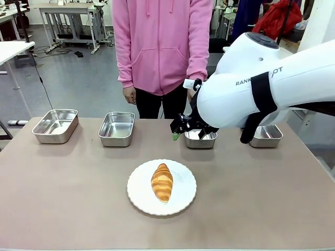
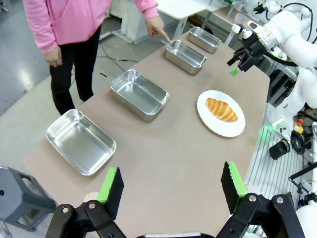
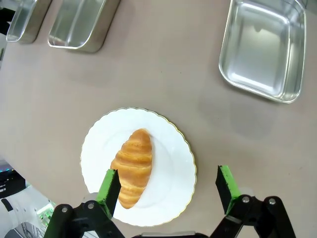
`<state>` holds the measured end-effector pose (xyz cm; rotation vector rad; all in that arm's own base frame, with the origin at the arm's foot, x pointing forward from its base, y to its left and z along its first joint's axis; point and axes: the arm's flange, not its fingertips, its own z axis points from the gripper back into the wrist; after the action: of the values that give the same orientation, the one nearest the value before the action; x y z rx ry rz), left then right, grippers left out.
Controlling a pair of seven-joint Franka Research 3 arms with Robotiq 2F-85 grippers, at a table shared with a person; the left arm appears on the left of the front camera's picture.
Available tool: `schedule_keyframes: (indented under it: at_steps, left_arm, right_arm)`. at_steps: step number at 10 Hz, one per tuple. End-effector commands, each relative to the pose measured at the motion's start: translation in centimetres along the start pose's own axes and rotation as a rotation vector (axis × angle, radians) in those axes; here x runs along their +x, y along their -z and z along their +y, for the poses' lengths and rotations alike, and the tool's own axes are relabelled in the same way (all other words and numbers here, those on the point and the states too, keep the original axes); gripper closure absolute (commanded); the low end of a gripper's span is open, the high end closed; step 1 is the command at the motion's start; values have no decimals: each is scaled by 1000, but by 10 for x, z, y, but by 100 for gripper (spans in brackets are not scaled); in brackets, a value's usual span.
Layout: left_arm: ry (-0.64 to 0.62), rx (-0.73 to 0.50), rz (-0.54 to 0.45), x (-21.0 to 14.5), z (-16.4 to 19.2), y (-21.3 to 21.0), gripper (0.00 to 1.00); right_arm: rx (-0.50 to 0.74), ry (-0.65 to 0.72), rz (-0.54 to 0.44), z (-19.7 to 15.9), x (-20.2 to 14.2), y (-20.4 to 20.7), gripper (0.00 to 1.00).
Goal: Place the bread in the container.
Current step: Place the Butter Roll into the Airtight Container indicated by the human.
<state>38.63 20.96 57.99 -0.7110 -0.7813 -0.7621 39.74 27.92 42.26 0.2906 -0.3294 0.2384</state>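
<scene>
The bread (image 1: 162,181), a golden croissant-shaped roll, lies on a round white plate (image 1: 183,196) at the near middle of the table. In the left wrist view a person's finger (image 2: 159,30) points at the rim of the third steel pan from the left, the container (image 2: 185,56). My right gripper (image 1: 180,130) hangs open above the table just in front of that container (image 1: 200,140). Its wrist view has the bread (image 3: 132,167) by its left finger (image 3: 110,191), well below it. My left gripper (image 2: 171,189) is open and high over the table's left end.
Three more steel pans (image 1: 55,125) (image 1: 116,128) (image 1: 266,135) stand in the same row along the far edge. The person in a pink hoodie (image 1: 159,42) stands behind the table. Bare tabletop surrounds the plate (image 3: 168,158).
</scene>
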Motion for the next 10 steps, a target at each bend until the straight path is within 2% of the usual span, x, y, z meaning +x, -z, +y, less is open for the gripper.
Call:
schedule_keyframes:
  at_steps: [1,3,4,7,10]
  left_arm:
    - [-8,-8,-7,2,-2,-2,0]
    - [-8,-8,-7,2,-2,-2,0]
    - [-8,-8,-7,2,-2,-2,0]
    - [-8,-8,-7,2,-2,-2,0]
    - [-8,-8,-7,2,-2,-2,0]
  right_arm:
    - [-7,-25,-7,-5,-3,-4,0]
    - [0,1,-2,-1,1,-1,0]
    - [34,38,23,17,-1,15,0]
    - [-11,189,100,45,-4,42,0]
    - [-79,211,182,82,-14,71,0]
